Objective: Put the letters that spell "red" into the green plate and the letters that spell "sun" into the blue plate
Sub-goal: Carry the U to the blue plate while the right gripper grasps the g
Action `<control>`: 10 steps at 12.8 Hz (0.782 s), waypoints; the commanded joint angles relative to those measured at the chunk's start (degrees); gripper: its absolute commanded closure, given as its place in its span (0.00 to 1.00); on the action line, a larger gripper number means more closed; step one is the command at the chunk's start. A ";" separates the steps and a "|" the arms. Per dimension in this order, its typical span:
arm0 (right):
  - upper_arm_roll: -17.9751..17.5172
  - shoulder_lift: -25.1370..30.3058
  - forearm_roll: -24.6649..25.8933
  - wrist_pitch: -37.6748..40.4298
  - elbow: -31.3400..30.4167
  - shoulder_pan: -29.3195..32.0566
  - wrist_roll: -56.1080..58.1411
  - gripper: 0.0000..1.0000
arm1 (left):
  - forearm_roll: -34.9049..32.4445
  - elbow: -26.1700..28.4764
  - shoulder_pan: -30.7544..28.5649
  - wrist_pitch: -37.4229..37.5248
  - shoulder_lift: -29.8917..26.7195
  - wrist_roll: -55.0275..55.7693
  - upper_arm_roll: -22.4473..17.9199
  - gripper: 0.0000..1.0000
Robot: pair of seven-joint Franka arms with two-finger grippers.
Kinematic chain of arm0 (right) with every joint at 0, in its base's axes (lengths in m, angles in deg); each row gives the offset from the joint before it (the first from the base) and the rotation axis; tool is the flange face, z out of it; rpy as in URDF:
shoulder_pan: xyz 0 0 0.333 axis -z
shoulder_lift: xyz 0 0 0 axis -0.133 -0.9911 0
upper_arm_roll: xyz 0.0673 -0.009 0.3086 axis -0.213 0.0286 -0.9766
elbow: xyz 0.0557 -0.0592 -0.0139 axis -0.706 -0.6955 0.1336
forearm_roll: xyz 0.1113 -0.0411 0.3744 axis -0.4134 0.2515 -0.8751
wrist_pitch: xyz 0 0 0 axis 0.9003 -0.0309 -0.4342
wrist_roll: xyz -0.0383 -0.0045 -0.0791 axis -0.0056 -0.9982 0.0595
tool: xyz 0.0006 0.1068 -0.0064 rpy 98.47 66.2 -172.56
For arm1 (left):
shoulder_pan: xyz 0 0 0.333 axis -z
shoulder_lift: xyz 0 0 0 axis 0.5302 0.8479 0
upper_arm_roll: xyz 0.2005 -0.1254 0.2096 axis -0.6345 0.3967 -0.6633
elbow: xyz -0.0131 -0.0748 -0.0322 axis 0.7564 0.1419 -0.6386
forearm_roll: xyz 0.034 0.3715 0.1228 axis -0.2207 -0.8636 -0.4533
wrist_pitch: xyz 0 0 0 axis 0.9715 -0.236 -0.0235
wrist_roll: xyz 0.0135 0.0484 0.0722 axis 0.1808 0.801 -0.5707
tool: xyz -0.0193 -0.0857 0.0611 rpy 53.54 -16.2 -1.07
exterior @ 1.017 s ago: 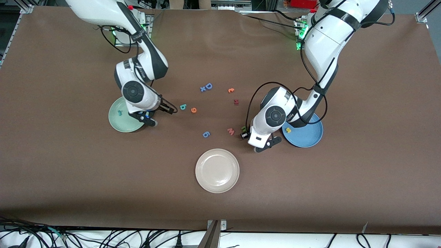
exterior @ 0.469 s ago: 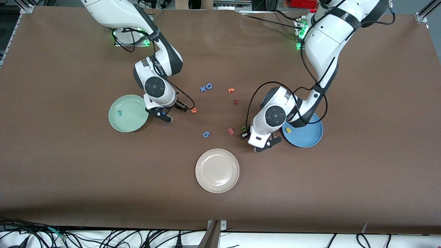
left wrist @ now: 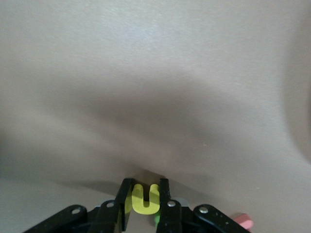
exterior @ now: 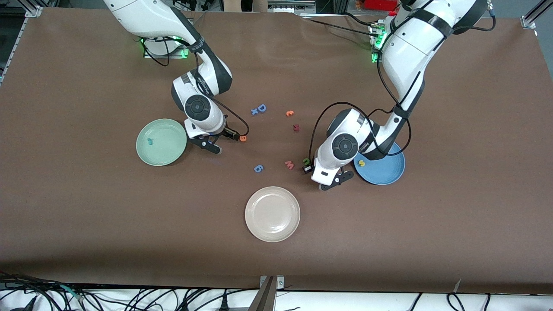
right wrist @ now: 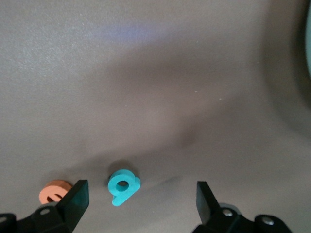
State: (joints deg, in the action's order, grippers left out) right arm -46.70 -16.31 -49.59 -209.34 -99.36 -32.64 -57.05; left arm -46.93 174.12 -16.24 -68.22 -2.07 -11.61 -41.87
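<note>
Left gripper is clamped on the yellow arch letter, low beside the blue plate, which holds a yellow s. A green arch letter sits at the gripper. Right gripper has its fingers spread wide, straddling the teal d, nothing held; the orange e lies just beside one finger. The green plate holds the teal r.

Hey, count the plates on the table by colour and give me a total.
green plate: 1
white plate: 1
blue plate: 1
total: 3
</note>
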 commanded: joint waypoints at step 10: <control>-0.97 -2.21 -0.11 -2.46 -0.03 -0.67 0.79 0.57 | -0.48 -1.60 -11.02 16.16 -5.85 -27.70 -0.27 0.84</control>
State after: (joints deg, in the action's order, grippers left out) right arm -47.74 -17.97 -49.60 -211.53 -99.04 -33.21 -56.82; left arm -46.93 171.71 -25.72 -54.93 -6.15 -35.19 -42.32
